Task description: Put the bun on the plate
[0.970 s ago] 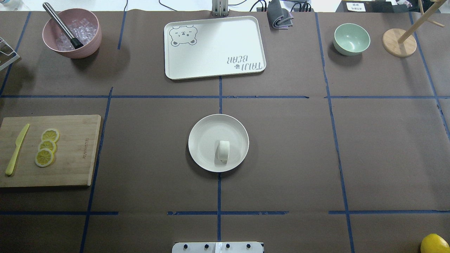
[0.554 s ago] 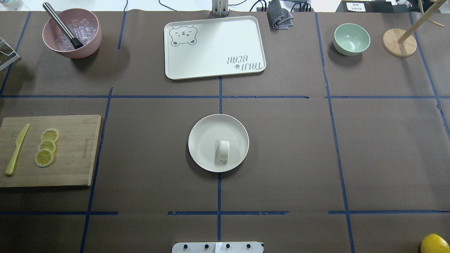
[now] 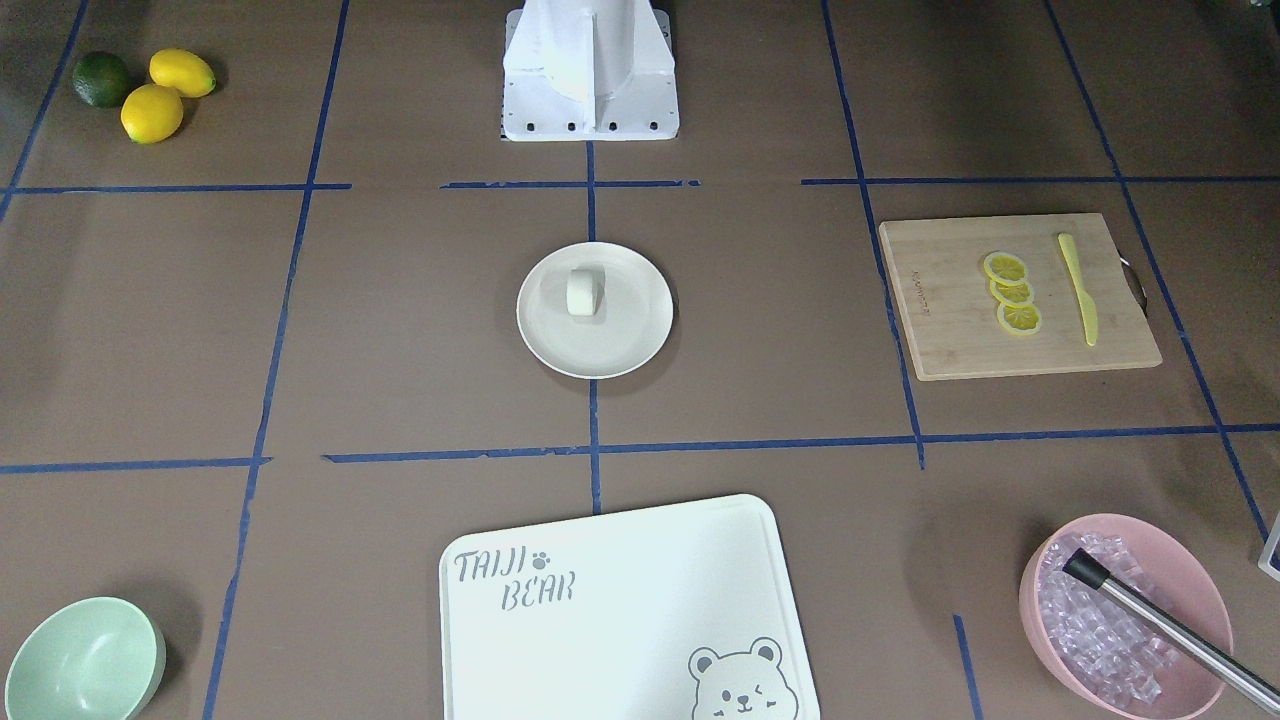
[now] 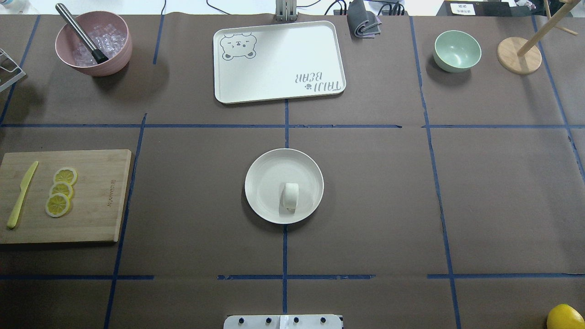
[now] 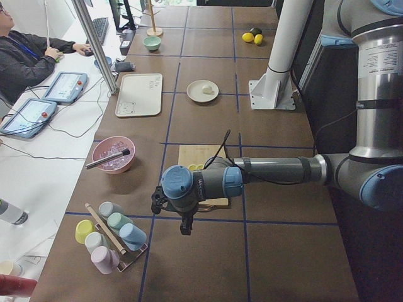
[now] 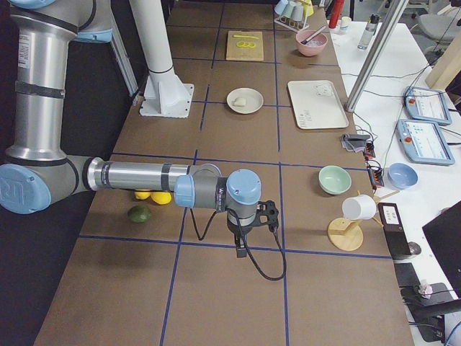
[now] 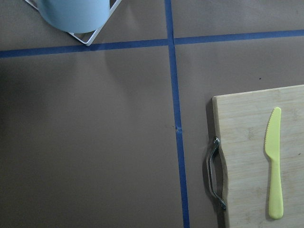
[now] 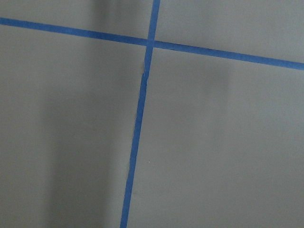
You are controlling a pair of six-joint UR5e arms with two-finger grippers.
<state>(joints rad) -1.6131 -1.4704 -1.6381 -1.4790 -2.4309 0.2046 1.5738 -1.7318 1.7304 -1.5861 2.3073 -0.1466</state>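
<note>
The white bun (image 4: 290,196) lies on the round cream plate (image 4: 267,171) at the table's middle, toward the plate's robot-side edge. From across the table the bun (image 3: 582,292) sits on the far part of the plate (image 3: 600,350). No gripper is near it. My left gripper (image 5: 182,221) hangs over the table's left end, beside the cutting board. Beyond the lemons, my right gripper (image 6: 240,246) hangs over the right end. Each shows only in a side view, so I cannot tell whether it is open or shut.
A bamboo cutting board (image 4: 96,205) carries lemon slices (image 4: 61,191) and a yellow knife (image 4: 20,194). At the back stand a pink bowl of ice (image 4: 93,43), a bear-printed tray (image 4: 279,61), a green bowl (image 4: 457,50) and a wooden stand (image 4: 519,55). A lemon (image 4: 564,316) lies front right.
</note>
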